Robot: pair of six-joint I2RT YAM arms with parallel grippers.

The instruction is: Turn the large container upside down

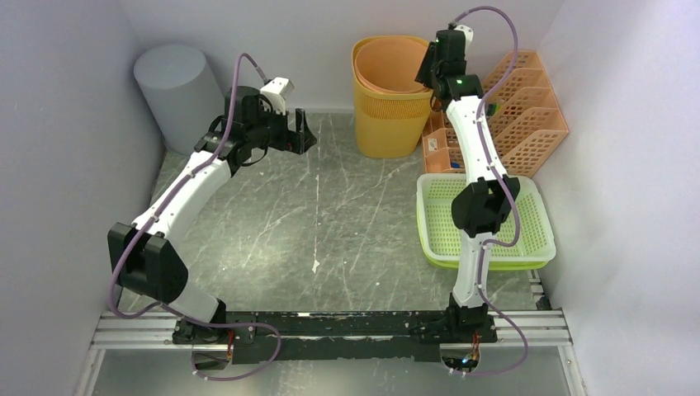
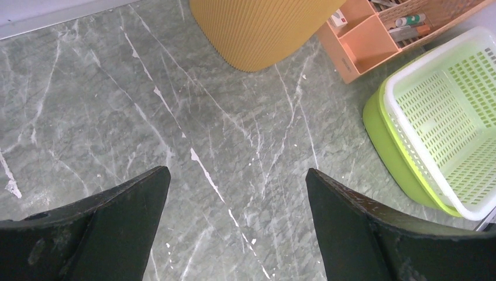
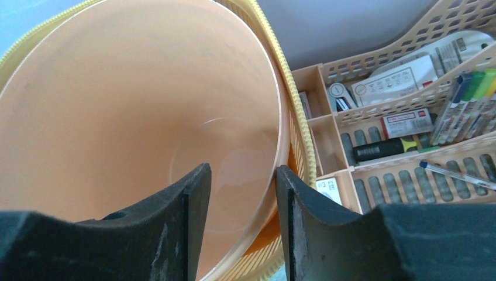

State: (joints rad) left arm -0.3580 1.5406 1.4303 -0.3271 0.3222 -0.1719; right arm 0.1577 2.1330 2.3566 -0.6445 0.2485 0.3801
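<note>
A large yellow woven basket [image 1: 388,124] stands upright at the back of the table, with a pale orange bucket [image 1: 392,62] nested inside it. My right gripper [image 1: 429,70] is at their right rim. In the right wrist view the gripper [image 3: 243,175] is open, its jaws astride the orange bucket's [image 3: 117,105] rim, one inside and one between bucket and basket rim [image 3: 295,134]. My left gripper [image 1: 304,132] hovers open and empty over the table left of the basket. In the left wrist view it [image 2: 237,175] has the basket's base [image 2: 263,29] ahead.
A grey cylinder [image 1: 177,91] stands at the back left corner. An orange desk organiser [image 1: 520,115] with pens and cards sits right of the basket. A green and white mesh tray [image 1: 536,223] lies at the right, under my right arm.
</note>
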